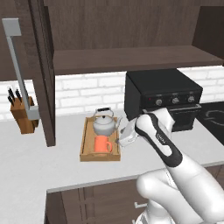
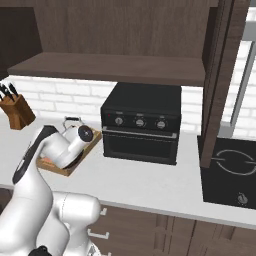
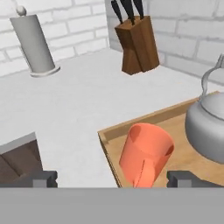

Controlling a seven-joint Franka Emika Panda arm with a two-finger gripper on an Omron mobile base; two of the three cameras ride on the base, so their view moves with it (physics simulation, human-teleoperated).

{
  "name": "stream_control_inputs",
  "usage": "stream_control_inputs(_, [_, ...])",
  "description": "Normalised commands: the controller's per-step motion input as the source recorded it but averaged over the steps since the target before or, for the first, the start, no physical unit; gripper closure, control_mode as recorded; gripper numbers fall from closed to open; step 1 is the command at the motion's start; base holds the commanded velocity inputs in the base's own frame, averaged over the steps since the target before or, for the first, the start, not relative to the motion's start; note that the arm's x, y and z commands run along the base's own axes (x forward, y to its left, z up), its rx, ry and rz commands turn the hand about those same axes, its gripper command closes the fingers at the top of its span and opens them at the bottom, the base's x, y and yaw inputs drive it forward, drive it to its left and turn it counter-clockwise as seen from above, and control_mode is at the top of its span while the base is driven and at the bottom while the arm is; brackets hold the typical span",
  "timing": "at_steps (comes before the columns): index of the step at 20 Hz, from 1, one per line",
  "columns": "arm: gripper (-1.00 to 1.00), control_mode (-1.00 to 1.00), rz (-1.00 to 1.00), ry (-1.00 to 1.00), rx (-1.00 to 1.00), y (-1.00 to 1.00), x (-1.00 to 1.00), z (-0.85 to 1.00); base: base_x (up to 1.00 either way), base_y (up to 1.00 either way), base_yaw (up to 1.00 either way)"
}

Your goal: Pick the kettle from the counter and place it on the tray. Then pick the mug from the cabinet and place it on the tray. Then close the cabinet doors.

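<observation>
Grey counter (image 1: 26, 166) scene: my gripper (image 3: 111, 178), fingers spread and empty beside the trayed mug (image 1: 103, 145), risks toppling it when I swing toward the open cabinet doors (image 1: 43, 74).

We see a smooth, faintly shiny silver-grey metal kettle (image 3: 208, 127) and a matt orange-red mug (image 3: 145, 153) on the light-brown wooden tray (image 1: 85, 146). The counter (image 3: 83, 109) looks matt grey-white; the cabinet (image 1: 127, 26) shows dark wood grain.

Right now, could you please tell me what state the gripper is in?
Gripper: open, holding nothing; its fingertips stand apart to one side of the orange-red mug on the tray.
</observation>
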Motion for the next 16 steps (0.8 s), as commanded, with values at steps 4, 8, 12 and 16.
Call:
stream_control_inputs(4, [-1.0,-1.0,-0.19,0.23,0.0,-0.31,-0.11,0.03,0.0,0.0,0.0])
stream_control_inputs(8, [-1.0,-1.0,-0.35,0.48,0.0,-0.63,-0.3,0.16,0.0,0.0,0.0])
stream_control_inputs(12, [-1.0,-1.0,-0.42,0.42,0.0,-0.68,-0.15,0.05,0.0,0.0,0.0])
stream_control_inputs(16, [-1.0,-1.0,-0.3,0.14,0.0,-0.73,-0.03,-0.07,0.0,0.0,0.0])
